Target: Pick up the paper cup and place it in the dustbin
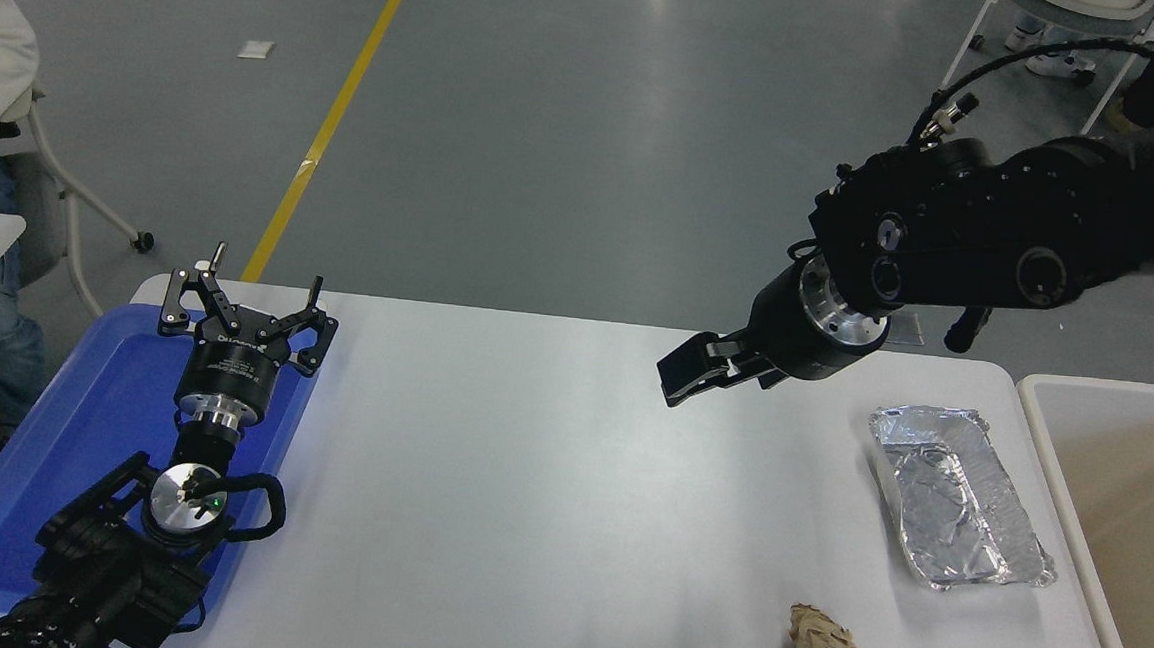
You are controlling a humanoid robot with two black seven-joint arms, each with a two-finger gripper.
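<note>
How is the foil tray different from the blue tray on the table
The foil tray is crinkled, shiny silver and lies near the table's right edge; the blue tray is smooth, matte and lies at the left edge. The foil tray is smaller and nothing is over it, while the parked left gripper hangs over the blue tray. Both are shallow, rectangular and hold nothing.

Both arms are matte black with polished silver wrist rings. The right arm (952,252) carries a looping black cable; the left arm (175,500) shows white lettering.
</note>
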